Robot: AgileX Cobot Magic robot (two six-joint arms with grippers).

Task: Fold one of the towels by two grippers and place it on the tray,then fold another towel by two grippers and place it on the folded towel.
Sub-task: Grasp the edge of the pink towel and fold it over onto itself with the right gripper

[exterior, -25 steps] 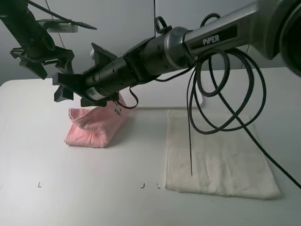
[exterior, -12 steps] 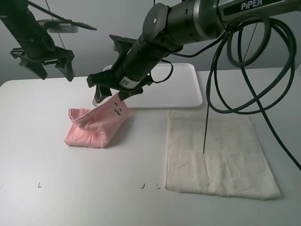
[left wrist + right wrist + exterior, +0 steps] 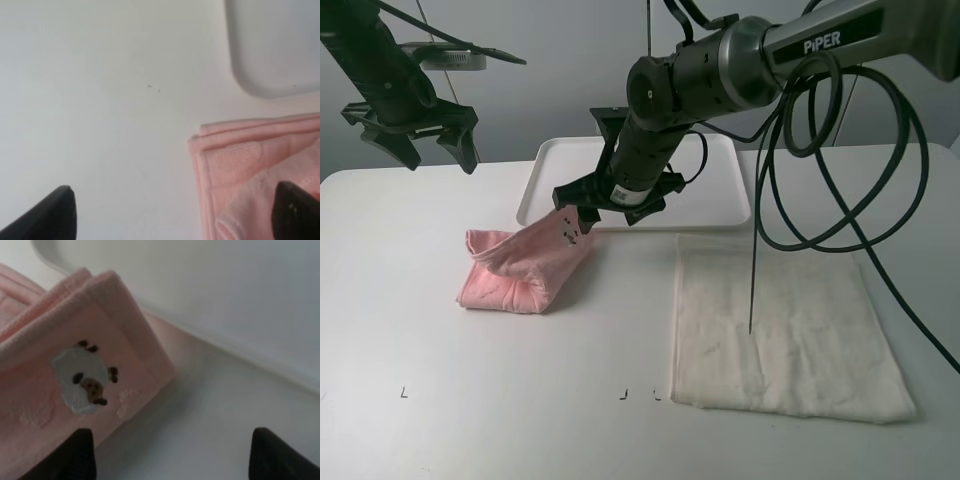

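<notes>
Looking down from the high camera, I saw the pink towel lying bunched on the table, one corner propped up, just in front of the tray but not on it. The right gripper hung just above that raised corner, its fingers spread and holding nothing. The left gripper was high and well off to the side, spread wide too. The cream towel lay flat and apart.

From the left wrist, both fingers stood far apart, one over bare table, the other over the pink towel, with its layered edge and a tray corner beyond.

From the right wrist, the pink towel's bear patch faced up below the parted fingers, beside the tray's rim.

I judged the first towel's fold unfinished. Next, both grippers would need to drop, pinch its edges, square the fold, then carry it onto the tray.
</notes>
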